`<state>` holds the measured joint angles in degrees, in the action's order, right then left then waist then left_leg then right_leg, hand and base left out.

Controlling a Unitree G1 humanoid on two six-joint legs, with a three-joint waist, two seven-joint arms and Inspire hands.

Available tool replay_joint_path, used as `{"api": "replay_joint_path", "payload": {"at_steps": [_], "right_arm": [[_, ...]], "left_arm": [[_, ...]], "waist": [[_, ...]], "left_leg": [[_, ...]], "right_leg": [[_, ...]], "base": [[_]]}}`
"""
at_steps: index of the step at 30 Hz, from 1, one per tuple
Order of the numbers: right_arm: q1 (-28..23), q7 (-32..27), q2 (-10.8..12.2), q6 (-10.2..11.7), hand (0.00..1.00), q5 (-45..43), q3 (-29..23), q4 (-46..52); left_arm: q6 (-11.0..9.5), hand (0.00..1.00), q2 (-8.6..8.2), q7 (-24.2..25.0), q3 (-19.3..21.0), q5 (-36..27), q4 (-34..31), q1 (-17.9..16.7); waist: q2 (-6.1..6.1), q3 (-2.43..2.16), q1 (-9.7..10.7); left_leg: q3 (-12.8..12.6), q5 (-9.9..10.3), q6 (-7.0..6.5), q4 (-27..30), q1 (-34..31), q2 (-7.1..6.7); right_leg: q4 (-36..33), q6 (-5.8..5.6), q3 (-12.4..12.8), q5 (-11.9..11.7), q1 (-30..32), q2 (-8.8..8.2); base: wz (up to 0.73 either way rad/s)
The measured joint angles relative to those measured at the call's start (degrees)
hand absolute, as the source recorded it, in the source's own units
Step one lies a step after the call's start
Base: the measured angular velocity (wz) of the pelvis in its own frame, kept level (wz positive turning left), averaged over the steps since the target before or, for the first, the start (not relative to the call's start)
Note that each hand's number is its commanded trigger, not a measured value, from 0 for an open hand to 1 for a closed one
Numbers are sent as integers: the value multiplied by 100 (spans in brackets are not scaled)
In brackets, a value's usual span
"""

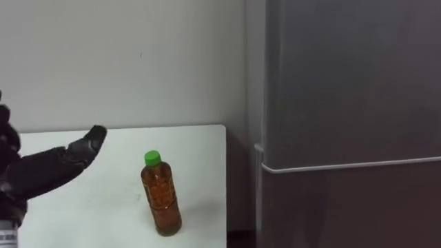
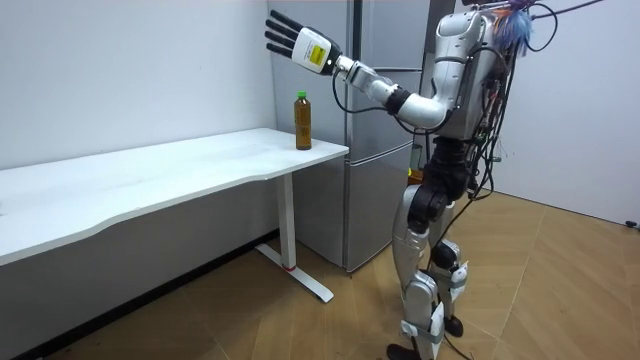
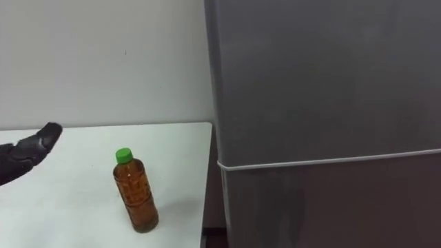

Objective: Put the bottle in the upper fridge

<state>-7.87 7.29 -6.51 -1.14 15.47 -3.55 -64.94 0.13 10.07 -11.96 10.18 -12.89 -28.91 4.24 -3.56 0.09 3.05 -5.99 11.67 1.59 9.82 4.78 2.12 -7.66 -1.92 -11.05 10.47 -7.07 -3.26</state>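
Note:
A brown bottle [image 1: 160, 196] with a green cap stands upright near the right end of the white table [image 1: 196, 145]. My left hand [image 1: 48, 169] is open, fingers straight, raised over the table to the left of the bottle and apart from it. In the room view that hand [image 2: 300, 45] is held high above the bottle [image 2: 303, 120]. The grey fridge [image 1: 344, 103] stands just right of the table with both doors closed; a pale seam divides the upper door from the lower one. I stand facing the table's end and the fridge.
A white wall runs behind the table. A narrow dark gap separates the table's right edge from the fridge side. In the room view the long table [image 2: 150, 175] stretches to the room view's left over a wooden floor.

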Motion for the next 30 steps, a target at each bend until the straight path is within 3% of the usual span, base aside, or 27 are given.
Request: {"api": "replay_joint_path", "payload": {"at_steps": [7,18,21,30], "right_arm": [[103,163,-36,-5,0,-35,37,-5],[337,146,-25,2,0,-10,316,-156],[423,138,-31,11,0,1,461,-196],[511,136,-33,22,0,69,578,-345]], "left_arm": [[205,0,1,991,-784,5,-206,328],[473,0,-49,2190,-1594,-162,-308,643],[488,0,-43,2400,-1830,-475,-308,643],[585,0,-183,2400,-1885,-572,-307,643]], "waist": [[-22,3,238],[10,26,514],[13,29,615],[24,36,620]], "left_leg": [[-6,0,0,-6,-26,-2],[-32,0,0,-8,-22,0],[-24,0,0,-10,-24,0],[-22,0,0,-17,-21,-1]], "right_leg": [[10,-1,-4,1,28,-2],[7,-1,21,1,37,-2],[9,-1,22,1,34,-2],[21,-3,29,2,21,-2]], "base": [[0],[0],[0],[0]]}}
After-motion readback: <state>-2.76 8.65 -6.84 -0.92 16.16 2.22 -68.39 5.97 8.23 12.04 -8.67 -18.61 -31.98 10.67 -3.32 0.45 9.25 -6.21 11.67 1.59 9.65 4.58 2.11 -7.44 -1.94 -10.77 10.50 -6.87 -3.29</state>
